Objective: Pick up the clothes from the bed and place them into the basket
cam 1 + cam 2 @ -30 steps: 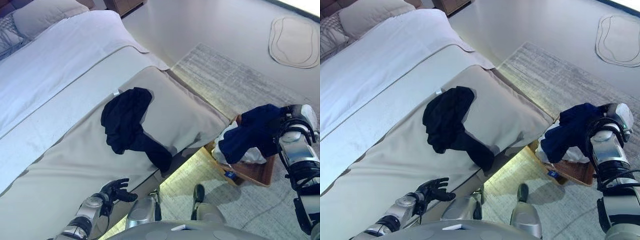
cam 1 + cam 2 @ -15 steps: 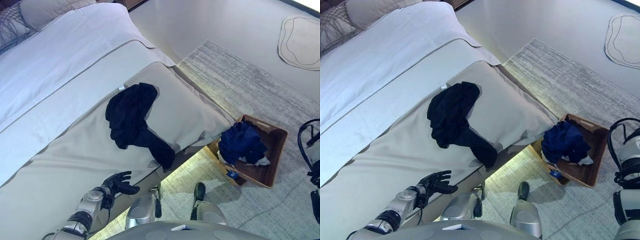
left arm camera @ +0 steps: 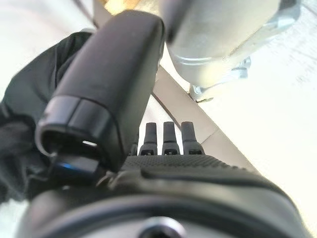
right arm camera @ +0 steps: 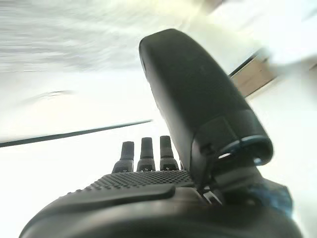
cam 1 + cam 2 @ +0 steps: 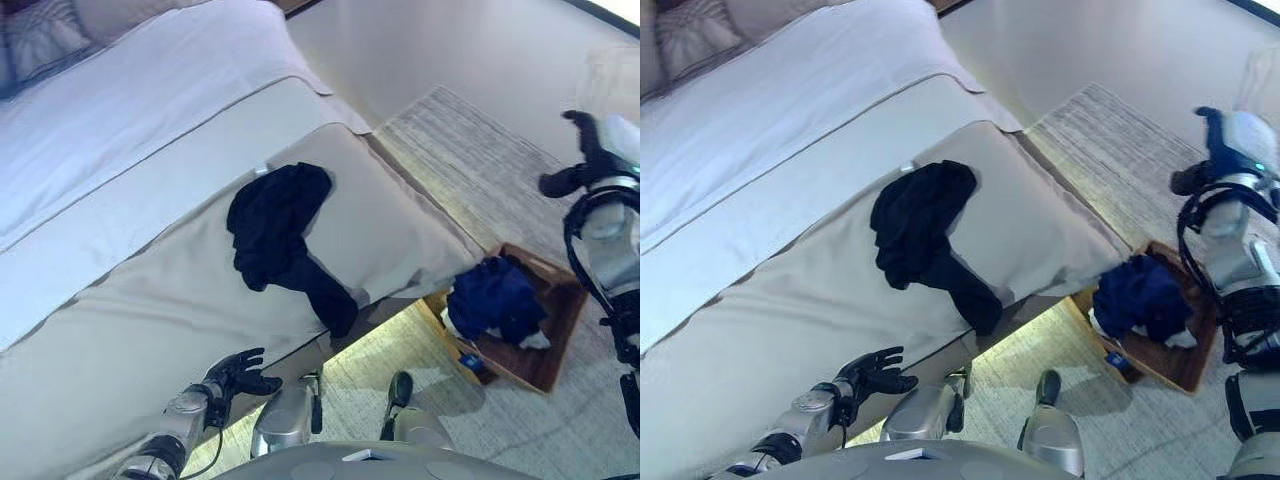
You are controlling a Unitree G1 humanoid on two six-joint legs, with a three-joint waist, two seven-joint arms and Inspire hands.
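Observation:
A black garment (image 5: 280, 235) lies crumpled on the beige cover of the bed (image 5: 130, 300), one end hanging over the near edge. A brown wicker basket (image 5: 545, 370) stands on the floor beside the bed with a navy garment (image 5: 495, 298) and some white cloth in it. My right hand (image 5: 583, 165) is raised high above and beyond the basket, open and empty, its fingers (image 4: 143, 153) straight. My left hand (image 5: 235, 375) hovers low by the bed's near edge, open and empty. In the left wrist view the black garment (image 3: 22, 124) shows past its fingers (image 3: 166, 136).
A grey patterned rug (image 5: 470, 150) lies under the basket and along the bed's foot. A white sheet (image 5: 120, 110) and pillows (image 5: 40, 40) cover the far half of the bed. Bare pale floor lies beyond the rug.
My right hand let the navy garment go into the basket, drew away to the right, then rose high above it. The camera has shifted slightly. The left hand has barely moved.

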